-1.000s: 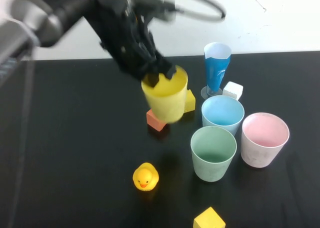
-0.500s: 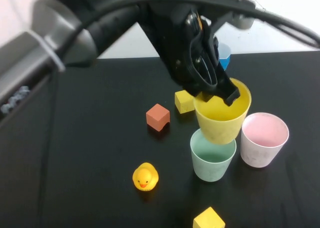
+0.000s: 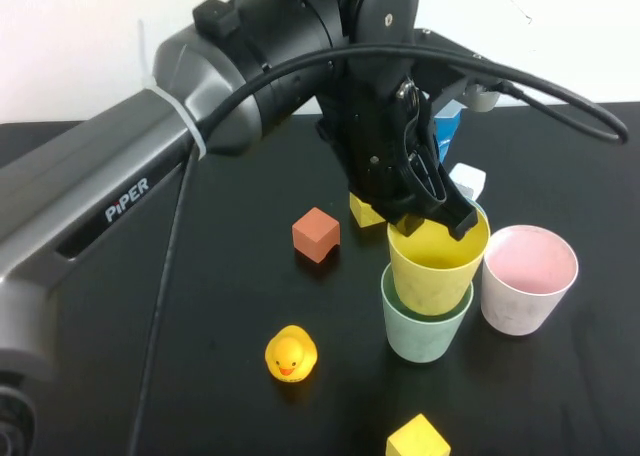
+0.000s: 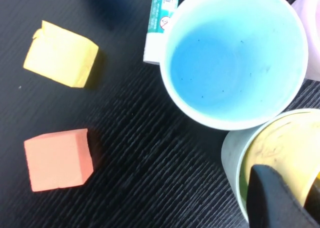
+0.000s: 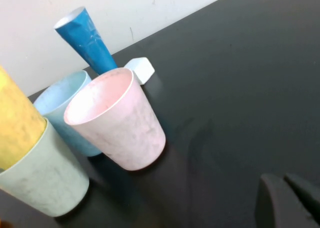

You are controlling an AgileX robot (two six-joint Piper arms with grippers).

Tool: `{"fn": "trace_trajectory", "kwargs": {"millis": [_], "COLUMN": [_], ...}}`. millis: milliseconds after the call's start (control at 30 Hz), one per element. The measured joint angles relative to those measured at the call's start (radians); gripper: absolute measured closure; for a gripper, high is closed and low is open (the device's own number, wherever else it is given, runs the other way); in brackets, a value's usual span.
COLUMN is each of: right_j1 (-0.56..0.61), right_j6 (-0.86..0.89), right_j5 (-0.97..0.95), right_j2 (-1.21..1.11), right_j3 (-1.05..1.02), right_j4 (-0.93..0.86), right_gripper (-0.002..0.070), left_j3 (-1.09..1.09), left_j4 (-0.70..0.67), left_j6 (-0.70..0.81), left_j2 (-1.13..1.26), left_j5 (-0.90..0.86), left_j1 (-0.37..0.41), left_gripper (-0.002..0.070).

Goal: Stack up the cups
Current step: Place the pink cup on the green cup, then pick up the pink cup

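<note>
While the right gripper stays out of it for the release to come, what matters now is how the yellow cup [image 3: 436, 264] sits over the green cup [image 3: 425, 321]: its base is already inside the green rim, its long axis close to upright with a slight lean, and most of its body stands proud above. The left gripper is clamped tight on the yellow cup's rim at the side away from the robot, one finger [image 4: 272, 198] reaching down inside the cup, so the cup hangs straight below the wrist. To my eye the coming move is a short push straight down along that axis until the cup seats, then a letting go. The blue cup [image 4: 234, 53] stands just behind the pair, largely hidden by the arm in the high view, and the pink cup [image 3: 526, 279] stands just beside them on the right, near enough that a sideways drift could nudge it. The right gripper [image 5: 290, 200] is closed on nothing, parked low over the table [image 5: 240, 78] to the right of the pink cup, farther from it than the left.
</note>
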State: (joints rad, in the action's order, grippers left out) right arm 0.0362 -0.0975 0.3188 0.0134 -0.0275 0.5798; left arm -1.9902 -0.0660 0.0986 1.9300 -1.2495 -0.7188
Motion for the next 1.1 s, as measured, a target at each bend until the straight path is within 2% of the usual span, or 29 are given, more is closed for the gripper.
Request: {"fn": "trace_trajectory", "kwargs": {"millis": [67,133,300,367,467,600,667,833,933,1100], "right_j1": [0.000,0.000,0.000,0.000,0.000,0.000,0.000,0.000,0.000,-0.002], "right_j6": [0.000,-0.014,-0.034,-0.042,-0.087,-0.226,-0.251,-0.279,-0.325,-0.421], "right_j5": [0.000,-0.002,-0.008,-0.008,0.019,0.095,0.143,0.337,0.467,0.613], "right_j2": [0.000,0.000,0.000,0.000,0.000,-0.024,-0.088,-0.366,-0.546,-0.752], "right_j3": [0.000,0.000,0.000,0.000,0.017,0.169,0.261,0.544,0.697,0.879], "right_j4": [0.000,0.000,0.000,0.002,0.004,-0.045,-0.126,-0.381,-0.444,-0.456], "right_gripper": [0.0666,0.0666,0.0666,0.0666,0.0666,0.0666,0.0666,0.0666,0.0666,0.0666], "left_j3": [0.000,0.000,0.000,0.000,0.000,0.000,0.000,0.032,0.129,0.435], "left_j4": [-0.003,-0.003,-0.003,0.006,0.056,0.141,0.162,0.150,0.123,0.102], "left_j6": [0.000,0.000,-0.006,-0.006,-0.006,-0.007,-0.007,-0.007,-0.003,-0.020], "left_j2": [0.002,0.002,0.002,-0.006,-0.050,-0.145,-0.204,-0.328,-0.414,-0.621], "left_j5": [0.000,0.000,0.000,0.000,0.000,0.000,0.000,0.000,0.000,0.062], "left_j1": [0.000,0.000,0.000,0.000,0.000,0.000,0.000,0.000,0.000,0.000], "left_gripper": [0.0641,0.0587,0.0369,0.0337,0.0381,0.0578,0.0633,0.0669,0.0672,0.0673]}}
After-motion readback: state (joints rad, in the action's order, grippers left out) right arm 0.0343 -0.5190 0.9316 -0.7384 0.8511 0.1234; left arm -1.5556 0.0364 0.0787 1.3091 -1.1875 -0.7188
